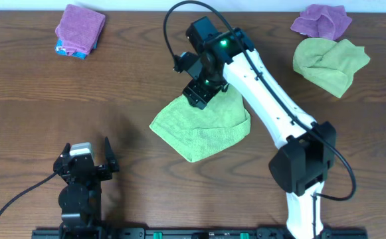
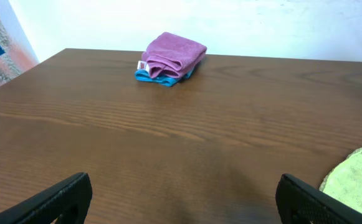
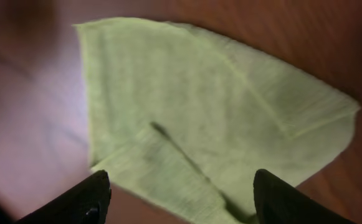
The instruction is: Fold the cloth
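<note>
A light green cloth (image 1: pixel 202 126) lies folded on the table's middle, roughly a rounded square. My right gripper (image 1: pixel 200 93) hovers above the cloth's far edge, open and empty. In the right wrist view the cloth (image 3: pixel 212 106) fills the middle of the frame below the open fingers (image 3: pixel 177 202), with a folded layer edge across it. My left gripper (image 1: pixel 86 159) rests at the near left, open and empty, well away from the cloth. In the left wrist view its fingers (image 2: pixel 181 199) are spread wide, and a corner of the green cloth (image 2: pixel 358 180) shows at the right edge.
A folded purple cloth on a blue one (image 1: pixel 80 30) sits at the far left, also in the left wrist view (image 2: pixel 170 59). A crumpled purple cloth (image 1: pixel 322 20) and a crumpled green cloth (image 1: pixel 329 61) lie at the far right.
</note>
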You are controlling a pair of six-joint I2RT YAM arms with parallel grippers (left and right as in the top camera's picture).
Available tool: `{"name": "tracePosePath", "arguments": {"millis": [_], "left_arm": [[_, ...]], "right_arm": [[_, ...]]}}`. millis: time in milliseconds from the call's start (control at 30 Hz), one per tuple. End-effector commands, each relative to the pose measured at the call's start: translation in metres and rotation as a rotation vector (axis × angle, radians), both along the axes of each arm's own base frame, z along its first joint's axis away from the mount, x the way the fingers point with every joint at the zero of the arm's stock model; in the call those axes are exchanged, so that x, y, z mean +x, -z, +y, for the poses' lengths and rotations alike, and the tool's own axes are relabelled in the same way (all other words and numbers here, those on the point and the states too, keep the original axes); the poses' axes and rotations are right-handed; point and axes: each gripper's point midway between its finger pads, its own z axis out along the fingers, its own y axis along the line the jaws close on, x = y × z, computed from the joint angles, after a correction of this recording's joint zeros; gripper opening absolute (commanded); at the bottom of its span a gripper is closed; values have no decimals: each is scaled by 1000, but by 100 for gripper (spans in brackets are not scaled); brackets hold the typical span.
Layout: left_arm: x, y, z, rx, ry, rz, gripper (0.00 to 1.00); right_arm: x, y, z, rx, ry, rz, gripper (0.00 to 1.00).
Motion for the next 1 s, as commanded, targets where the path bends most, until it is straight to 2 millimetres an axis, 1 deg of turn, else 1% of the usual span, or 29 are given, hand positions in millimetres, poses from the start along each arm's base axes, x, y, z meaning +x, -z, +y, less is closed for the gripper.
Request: {"name": "tracePosePath", "arguments": {"millis": [0,133,200,267,300,367,500,600,700,833,967], "left_arm": [[-1,14,4,17,-20,33,95],[-1,14,4,17,-20,33,95],[-1,14,4,17,-20,33,95],[-1,14,4,17,-20,33,95],[-1,14,4,17,-20,33,95],[-1,14,4,17,-20,33,95],[-1,14,4,17,-20,33,95],[-1,14,4,17,-20,33,95],[-1,14,4,17,-20,33,95],[-1,14,4,17,-20,33,95],[-1,14,4,17,-20,33,95]], "right_arm": [[12,33,-18,-42,58,21,71],[25,58,-33,-44,119,17,66],[29,73,-42,-52,140,29,57],[30,84,-49,-62,156,49,41],[32,91,-52,-69,167,62,39],[34,100,-57,-75,187,78,39],[39,112,-64,-79,212,88,48],[44,122,-69,-86,224,90,49],[51,124,-70,-77,232,72,49],[64,123,-68,-54,238,28,51],[66,129,-68,-54,240,27,51]]}}
